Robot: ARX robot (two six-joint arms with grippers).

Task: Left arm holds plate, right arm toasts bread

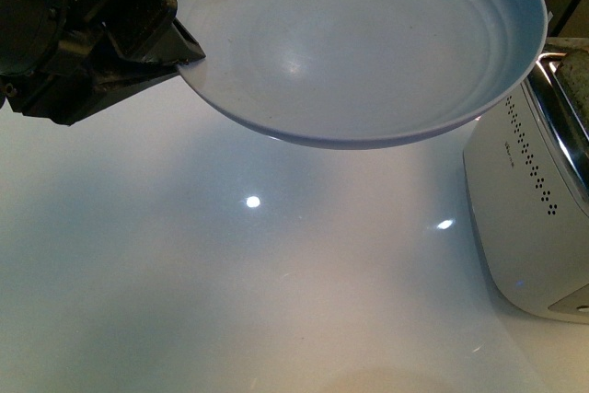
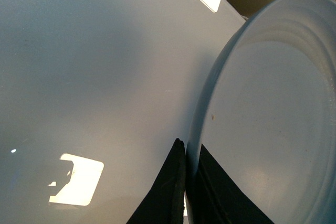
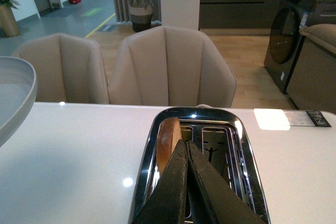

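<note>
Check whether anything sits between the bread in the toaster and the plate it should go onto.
Nothing visible does. The bread stands in the toaster, beside the right gripper; the plate, clamped by the left gripper, hangs bare above the table.

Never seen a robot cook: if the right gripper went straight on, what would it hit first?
The black right gripper would likely meet the chrome-topped white toaster, at its slots, just beside the brown bread slice in one; depth is unclear.

No text can be read: marks on the toaster (image 1: 525, 227), lower right, and the table label (image 3: 310, 118) are illegible.
</note>
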